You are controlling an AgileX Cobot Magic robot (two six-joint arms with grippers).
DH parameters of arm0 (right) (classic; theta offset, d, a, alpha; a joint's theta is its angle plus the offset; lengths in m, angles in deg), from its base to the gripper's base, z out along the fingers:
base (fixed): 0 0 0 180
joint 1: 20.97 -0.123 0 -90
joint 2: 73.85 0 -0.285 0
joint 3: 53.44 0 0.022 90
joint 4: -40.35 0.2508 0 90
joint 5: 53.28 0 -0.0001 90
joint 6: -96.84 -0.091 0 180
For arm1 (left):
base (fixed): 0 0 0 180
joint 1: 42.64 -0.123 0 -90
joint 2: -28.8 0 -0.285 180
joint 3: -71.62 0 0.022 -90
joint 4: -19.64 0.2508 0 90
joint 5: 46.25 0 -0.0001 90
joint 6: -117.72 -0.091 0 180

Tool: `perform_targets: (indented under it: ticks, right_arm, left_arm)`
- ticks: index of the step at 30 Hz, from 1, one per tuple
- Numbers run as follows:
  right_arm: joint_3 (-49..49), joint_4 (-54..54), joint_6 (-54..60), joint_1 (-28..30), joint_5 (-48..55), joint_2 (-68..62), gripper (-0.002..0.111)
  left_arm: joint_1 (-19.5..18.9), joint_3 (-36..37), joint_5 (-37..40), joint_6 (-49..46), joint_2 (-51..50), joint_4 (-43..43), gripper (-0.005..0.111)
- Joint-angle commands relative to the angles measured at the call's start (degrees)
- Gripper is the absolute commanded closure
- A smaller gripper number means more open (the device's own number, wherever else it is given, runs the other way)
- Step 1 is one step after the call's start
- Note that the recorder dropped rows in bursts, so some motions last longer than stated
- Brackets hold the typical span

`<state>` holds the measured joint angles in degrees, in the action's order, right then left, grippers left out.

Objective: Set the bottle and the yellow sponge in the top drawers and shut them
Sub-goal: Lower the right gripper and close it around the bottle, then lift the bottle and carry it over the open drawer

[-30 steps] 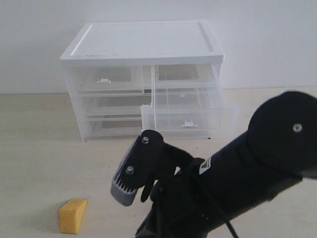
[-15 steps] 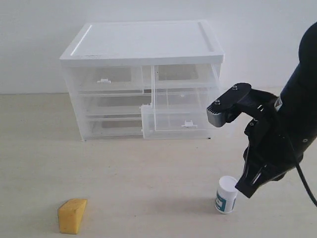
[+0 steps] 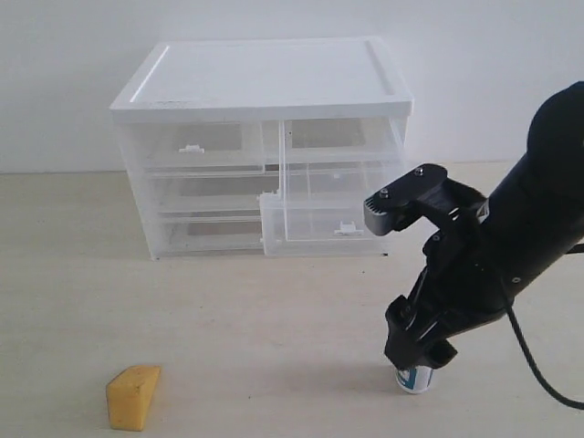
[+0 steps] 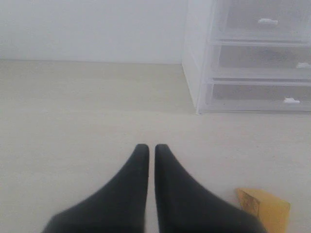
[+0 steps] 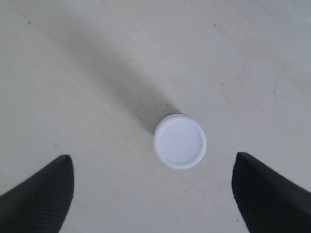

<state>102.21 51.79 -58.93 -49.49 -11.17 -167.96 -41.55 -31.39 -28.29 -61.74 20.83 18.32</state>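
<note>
Right, my right gripper [image 5: 151, 160] hangs spread wide over the bottle [image 5: 180, 141], cap centred between the fingers [image 5: 43, 194] for an upright pinch. The bottle stands at five o'clock from the cabinet [image 3: 265, 82], near the pulled-out right top drawer [image 3: 319, 224] that I take to be meant for it. The yellow sponge [image 3: 133, 397] lies at seven o'clock, and my left gripper [image 4: 147, 148] is narrow and empty.

1 bottle [image 5: 180, 141], 1 yellow sponge [image 3: 133, 397], 1 cabinet [image 3: 265, 78], 4 drawers [image 3: 196, 146], 2 claws [image 4: 147, 148] [image 5: 151, 156].

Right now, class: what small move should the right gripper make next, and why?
Probably lower straight down: the right gripper is open over the upright bottle, its cap lying between the fingers, not yet gripped.
</note>
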Motion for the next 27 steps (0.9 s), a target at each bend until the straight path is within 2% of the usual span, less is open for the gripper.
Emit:
perform_targets:
  ticks: [1,12,15,20,22,24,26,27]
  right_arm:
    - [-0.26,0.26,-0.12,0.51,-1.98,-4.13,0.030]
    - [-0.26,0.15,-0.12,0.51,-6.43,-11.33,0.030]
    - [-0.26,-0.07,-0.12,0.51,-7.56,-11.61,0.035]
    - [-0.26,-0.22,-0.12,0.51,-8.17,-11.61,0.057]
    - [-0.26,-0.22,-0.12,0.51,-8.06,-11.61,0.071]
    - [-0.26,-1.95,-0.12,0.51,-7.49,-11.61,0.095]
    - [-0.26,-3.18,-0.12,0.51,-7.11,-11.61,0.108]
    - [-0.26,-3.16,-0.23,0.51,-7.11,-11.47,0.108]
  left_arm:
    - [-0.14,0.23,-0.11,-0.20,0.18,-0.36,0.102]
    - [-0.14,0.23,-0.11,-0.20,0.18,-0.36,0.102]
    - [-0.14,0.23,-0.11,-0.20,0.18,-0.36,0.102]
    - [-0.14,0.23,-0.11,-0.20,0.18,-0.36,0.102]
    - [-0.14,0.23,-0.11,-0.20,0.18,-0.36,0.102]
    - [-0.14,0.23,-0.11,-0.20,0.18,-0.36,0.102]
    - [-0.14,0.23,-0.11,-0.20,0.18,-0.36,0.102]
    - [-0.14,0.23,-0.11,-0.20,0.18,-0.36,0.102]
